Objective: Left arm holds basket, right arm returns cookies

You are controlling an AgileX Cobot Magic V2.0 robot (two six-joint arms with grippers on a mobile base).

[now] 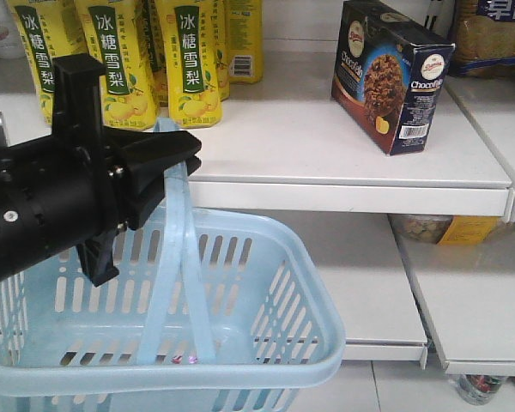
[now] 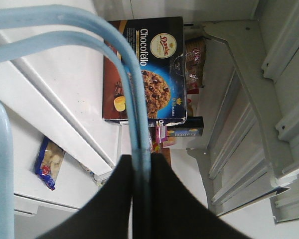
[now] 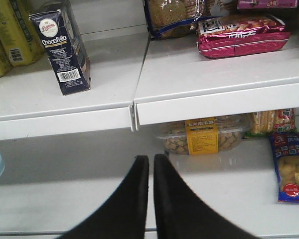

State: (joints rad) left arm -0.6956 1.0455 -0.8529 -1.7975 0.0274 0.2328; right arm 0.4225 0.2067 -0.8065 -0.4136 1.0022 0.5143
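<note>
Dark navy rectangular cardboard cookie box [image 1: 392,75] already upright on the white upper shelf [image 1: 326,146], right of the yellow drink cartons [image 1: 189,60], well apart from both grippers. Return step looks done, by the lay of things.

Risks from here:
- Light blue slotted plastic basket [image 1: 266,292] hangs only by its flat arched handle [image 1: 182,223], pinched in the left arm's black wedge gripper [image 2: 141,191]. Any slip or loosening drops it (thin handle, narrow contact, basket free to swing).
- Basket rim sits close under the shelf edge; lifting or swinging could clip it.
- Box stands near the front edge of the shelf, slightly angled; a nudge from a retreating arm could tip it off.

Pose:
- Left arm [image 1: 43,206] comes in level from the left in the front view, wrist just in front of the cartons, gripper clamped on the handle top.
- Right gripper [image 3: 151,199] low, below the upper shelf, pointing at the lower shelf; fingers [image 3: 134,199] pressed nearly together, holding nothing.
- Rest of right arm not in view.
</note>
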